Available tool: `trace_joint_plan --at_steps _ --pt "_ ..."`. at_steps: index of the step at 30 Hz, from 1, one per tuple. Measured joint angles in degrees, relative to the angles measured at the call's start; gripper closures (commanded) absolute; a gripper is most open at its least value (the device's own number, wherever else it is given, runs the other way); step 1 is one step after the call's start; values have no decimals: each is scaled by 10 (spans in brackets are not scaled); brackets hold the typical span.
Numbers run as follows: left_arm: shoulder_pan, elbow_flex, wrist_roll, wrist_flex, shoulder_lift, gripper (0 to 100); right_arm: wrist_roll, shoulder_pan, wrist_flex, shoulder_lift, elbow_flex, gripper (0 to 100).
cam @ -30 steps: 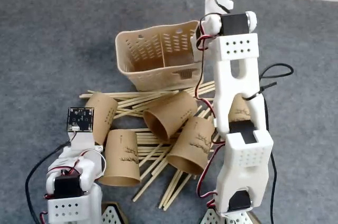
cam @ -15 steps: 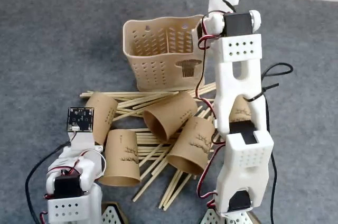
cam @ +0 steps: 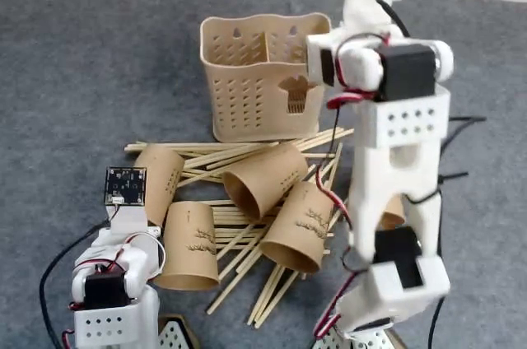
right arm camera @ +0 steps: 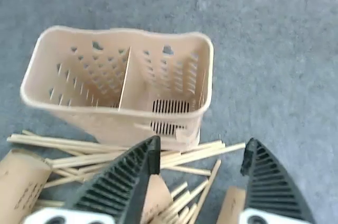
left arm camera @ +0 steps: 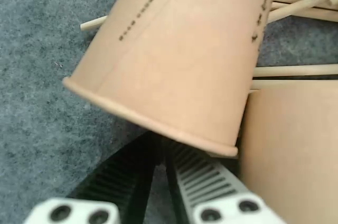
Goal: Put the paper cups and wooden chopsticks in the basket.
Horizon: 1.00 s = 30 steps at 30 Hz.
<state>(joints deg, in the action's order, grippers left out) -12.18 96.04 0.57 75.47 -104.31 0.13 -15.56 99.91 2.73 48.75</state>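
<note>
The beige slotted basket (cam: pixel 257 102) stands upright at the back of the grey cloth, and a divider splits it into two compartments, both empty (right arm camera: pixel 79 113). In front of it several brown paper cups lie on their sides (cam: pixel 263 178) (cam: pixel 188 246) (cam: pixel 303 225) over a scatter of wooden chopsticks (cam: pixel 177 149). My right gripper (right arm camera: pixel 200 155) hangs open above the chopsticks (right arm camera: pixel 68 145), just in front of the basket, holding nothing. My left gripper (left arm camera: pixel 160 147) is shut and empty, low at the front left, its tips right by the rim of a lying cup (left arm camera: pixel 179 60).
The right arm (cam: pixel 403 127) rises tall over the right side of the pile and hides part of another cup (cam: pixel 394 216). Bare grey cloth (cam: pixel 74 77) lies left of and behind the basket. A second cup (left arm camera: pixel 296 145) lies close beside the left gripper.
The basket has gone from leaning forward to upright. The right arm has lifted. The left arm has not moved.
</note>
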Motion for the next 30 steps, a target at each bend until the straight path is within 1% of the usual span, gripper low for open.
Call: trace_joint_plan --at_steps 3,7,14,16,18,23,30 --pt "0 0 0 0 0 993 0 0 0 -54 -75 748" --pt "0 0 0 0 0 993 32 -14 -5 -108 -167 749" --pt "0 0 0 0 0 993 39 -17 -123 -127 -288 749" --pt "0 0 0 0 0 993 37 -18 -164 -127 -303 749" --pt "0 0 0 0 0 993 19 -18 -203 -127 -309 749" --pt "0 0 0 0 0 993 -6 -17 -267 -127 -312 749" --pt "0 0 0 0 0 993 -7 -17 -368 -127 -398 749"
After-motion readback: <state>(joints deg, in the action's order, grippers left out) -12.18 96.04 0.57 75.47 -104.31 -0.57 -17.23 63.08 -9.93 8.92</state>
